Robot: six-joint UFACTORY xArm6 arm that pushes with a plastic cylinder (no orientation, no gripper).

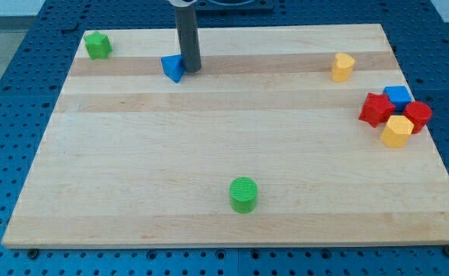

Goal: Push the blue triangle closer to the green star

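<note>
We are in a lab or robotics test bay. Our wooden bench (232, 161) sits on a blue metal base plate (24, 69) drilled with a regular grid of holes, the kind used to bolt down equipment. Small coloured test blocks (243, 194) lie scattered below and either side of our dark rod (188, 38).

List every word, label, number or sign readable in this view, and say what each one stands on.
None: no readable text anywhere.
The wooden board, the blue triangle, the green star, the other blocks and the rod ending in my tip, which is just right of the triangle, all show plain unmarked surfaces.
</note>
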